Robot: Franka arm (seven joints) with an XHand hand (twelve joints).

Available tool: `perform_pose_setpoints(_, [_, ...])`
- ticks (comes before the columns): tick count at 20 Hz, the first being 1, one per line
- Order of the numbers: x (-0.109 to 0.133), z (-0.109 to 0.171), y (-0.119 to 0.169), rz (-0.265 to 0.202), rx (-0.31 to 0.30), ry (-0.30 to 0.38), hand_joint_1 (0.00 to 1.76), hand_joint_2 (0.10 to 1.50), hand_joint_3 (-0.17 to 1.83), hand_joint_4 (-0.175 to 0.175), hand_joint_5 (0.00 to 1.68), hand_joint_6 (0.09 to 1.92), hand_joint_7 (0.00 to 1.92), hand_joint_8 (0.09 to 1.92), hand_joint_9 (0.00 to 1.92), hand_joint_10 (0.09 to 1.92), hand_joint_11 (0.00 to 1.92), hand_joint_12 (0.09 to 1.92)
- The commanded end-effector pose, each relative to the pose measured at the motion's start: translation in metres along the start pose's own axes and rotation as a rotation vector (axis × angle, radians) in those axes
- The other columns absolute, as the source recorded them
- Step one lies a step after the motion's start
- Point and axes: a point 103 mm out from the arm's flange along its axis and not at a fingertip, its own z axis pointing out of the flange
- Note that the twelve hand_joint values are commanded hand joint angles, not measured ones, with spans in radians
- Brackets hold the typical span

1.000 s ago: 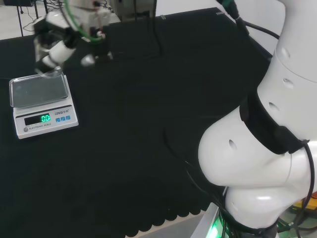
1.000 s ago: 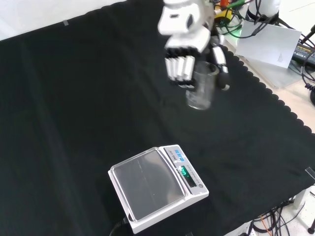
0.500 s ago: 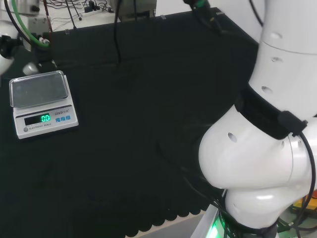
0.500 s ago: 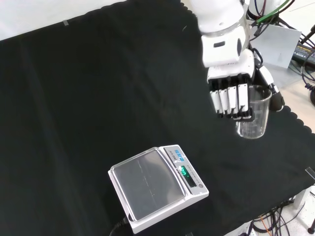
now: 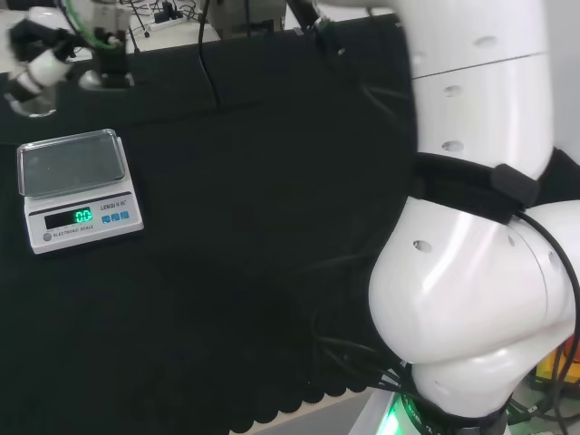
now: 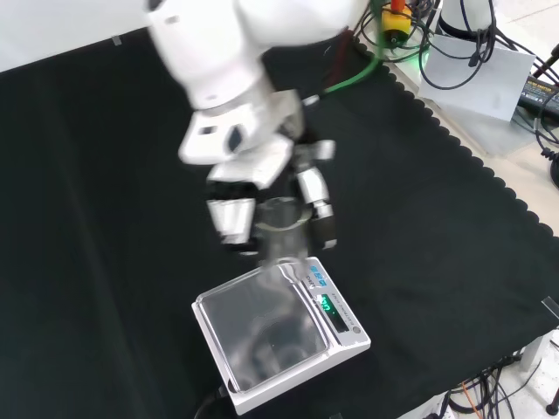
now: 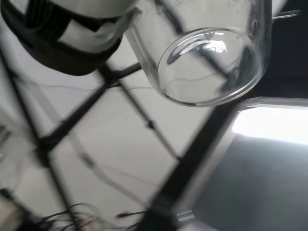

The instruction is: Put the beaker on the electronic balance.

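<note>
Fingers [image 6: 231, 218] of the hand [image 6: 262, 196] are seen curled round the clear beaker [image 6: 281, 236] in the front view, with the thumb on the vessel's right side, so the beaker is grasped and carried in the air. It is held well above the electronic balance [image 6: 279, 336], not set down on the pan. In the head view the hand [image 5: 41, 63] is found at the top left corner, beyond the balance [image 5: 77, 186], and the beaker [image 5: 27, 102] is made out only as a faint pale rim below it. In the wrist view the round base of the beaker [image 7: 209, 65] is shown close up beside a black and white part of the hand [image 7: 72, 38]; whether anything is inside cannot be told.

Much of the hand is seen in the front view below the arm's own white link [image 6: 218, 44], and the beaker's walls are hard to trace against the dark ground. A green readout is lit on the balance's front panel.

The bench is covered by black cloth [image 6: 105, 218] with a scalloped edge. Beyond it, cables [image 6: 463, 44] and a grey sheet [image 6: 489, 87] are seen at the front view's upper right.
</note>
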Motion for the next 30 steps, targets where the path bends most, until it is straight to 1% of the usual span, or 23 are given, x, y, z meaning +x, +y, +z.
perform_pose_setpoints(1, [-0.097,0.070,0.014,0.122,0.135,-0.108,1.22,0.72,1.00,-0.096,0.79,1.49,0.97,1.54,1.14,1.38,1.21,1.06])
perform_pose_setpoints(4, [-0.093,0.075,0.012,0.116,0.140,-0.107,1.22,0.72,1.00,-0.095,0.79,1.49,0.97,1.54,1.14,1.38,1.21,1.06])
perform_pose_setpoints(9, [-0.075,0.080,0.010,0.085,0.151,-0.107,1.22,0.72,1.00,-0.094,0.80,1.49,0.97,1.54,1.14,1.38,1.21,1.06])
perform_pose_setpoints(12, [-0.069,0.087,0.007,0.077,0.170,-0.106,1.22,0.72,1.00,-0.093,0.80,1.49,0.97,1.54,1.14,1.38,1.21,1.06])
perform_pose_setpoints(17, [-0.071,0.103,0.003,0.084,0.199,-0.105,1.22,0.72,1.00,-0.094,0.80,1.49,0.98,1.54,1.14,1.38,1.21,1.06])
perform_pose_setpoints(23, [-0.077,0.112,0.001,0.092,0.209,-0.105,1.22,0.72,1.01,-0.094,0.80,1.49,0.98,1.54,1.14,1.38,1.21,1.06])
perform_pose_setpoints(26, [-0.077,0.110,0.001,0.089,0.212,-0.098,1.23,0.73,0.96,-0.107,0.79,1.47,0.99,1.49,1.13,1.35,1.23,1.04])
perform_pose_setpoints(27, [-0.078,0.110,0.000,0.088,0.213,-0.093,1.28,0.70,0.96,-0.133,0.71,1.50,0.99,1.44,1.13,1.34,1.24,1.02])
perform_pose_setpoints(28, [-0.079,0.109,0.000,0.087,0.219,-0.087,1.27,0.66,0.93,-0.153,0.64,1.53,0.95,1.47,1.12,1.32,1.25,1.01])
perform_pose_setpoints(29, [-0.079,0.108,-0.001,0.086,0.222,-0.088,1.22,0.61,0.90,-0.139,0.54,1.53,0.87,1.47,1.09,1.26,1.15,1.05])
perform_pose_setpoints(30, [-0.079,0.107,-0.003,0.083,0.219,-0.089,1.17,0.57,0.87,-0.113,0.43,1.47,0.79,1.42,1.03,1.18,1.02,1.11])
